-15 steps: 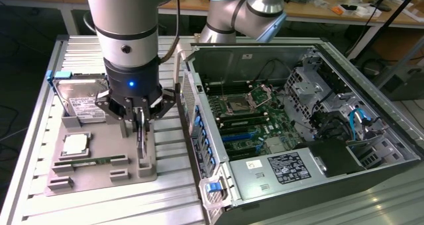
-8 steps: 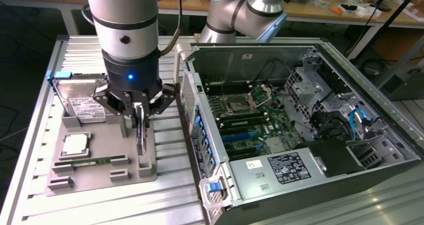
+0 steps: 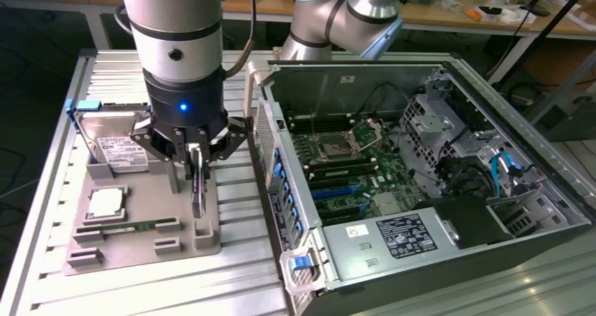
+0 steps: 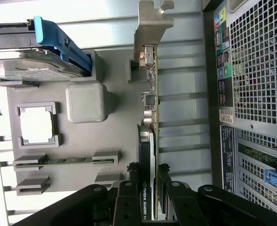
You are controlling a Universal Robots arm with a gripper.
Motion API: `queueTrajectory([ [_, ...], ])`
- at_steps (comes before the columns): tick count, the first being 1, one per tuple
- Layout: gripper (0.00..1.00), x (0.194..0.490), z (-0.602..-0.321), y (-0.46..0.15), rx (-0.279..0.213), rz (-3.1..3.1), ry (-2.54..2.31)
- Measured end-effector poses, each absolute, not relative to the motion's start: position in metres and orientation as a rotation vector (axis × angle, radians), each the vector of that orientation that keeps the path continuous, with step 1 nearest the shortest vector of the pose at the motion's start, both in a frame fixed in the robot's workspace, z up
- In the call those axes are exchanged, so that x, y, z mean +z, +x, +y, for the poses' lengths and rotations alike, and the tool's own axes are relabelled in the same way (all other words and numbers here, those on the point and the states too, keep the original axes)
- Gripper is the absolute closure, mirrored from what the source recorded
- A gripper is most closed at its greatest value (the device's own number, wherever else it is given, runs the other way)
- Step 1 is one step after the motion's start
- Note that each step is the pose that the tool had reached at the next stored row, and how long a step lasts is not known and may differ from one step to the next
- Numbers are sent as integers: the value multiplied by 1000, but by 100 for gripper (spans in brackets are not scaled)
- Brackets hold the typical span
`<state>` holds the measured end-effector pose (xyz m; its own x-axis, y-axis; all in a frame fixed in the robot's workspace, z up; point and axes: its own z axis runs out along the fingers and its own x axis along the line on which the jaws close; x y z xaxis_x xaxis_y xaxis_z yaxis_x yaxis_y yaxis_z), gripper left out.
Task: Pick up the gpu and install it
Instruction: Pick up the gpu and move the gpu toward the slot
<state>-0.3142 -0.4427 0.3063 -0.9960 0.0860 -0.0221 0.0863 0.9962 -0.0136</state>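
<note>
- Wrist view: the gripper [image 4: 148, 172] pinches the gpu [image 4: 149, 117], with one dark finger [image 4: 133, 175] pressed to the side carrying the printed label and the other against the bare board side.
- The gpu is held on edge in the air above one side of the grey parts tray [image 4: 115, 122], and its silvery end bracket [image 4: 150, 28] is at the end far from the fingers.
- Beyond the card on the tray lie a slim green memory stick [image 4: 65, 160] in its slot, a square processor chip [image 4: 36, 128] in a framed pocket, and a hard drive [image 4: 25, 70] with a blue handle.
- On the card's other side, past bare slats of the metal table [image 4: 185, 108], rises the perforated rear panel of the computer case [image 4: 256, 70].
- Exterior view: the gripper [image 3: 195, 155] hangs straight down over the tray [image 3: 139, 243], with the gpu [image 3: 198, 194] a narrow upright strip between its fingers.
- The hard drive [image 3: 116, 138] leans upright just beside the gripper, on the exterior view's left.
- The case [image 3: 559, 190] lies open on the exterior view's right, with its motherboard [image 3: 345, 169] and power supply [image 3: 396, 236] exposed.
</note>
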Motion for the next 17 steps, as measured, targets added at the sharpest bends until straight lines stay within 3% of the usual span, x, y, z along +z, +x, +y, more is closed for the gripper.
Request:
queueTrajectory([
  [17,73,318,-443,-314,-28,3119,135],
])
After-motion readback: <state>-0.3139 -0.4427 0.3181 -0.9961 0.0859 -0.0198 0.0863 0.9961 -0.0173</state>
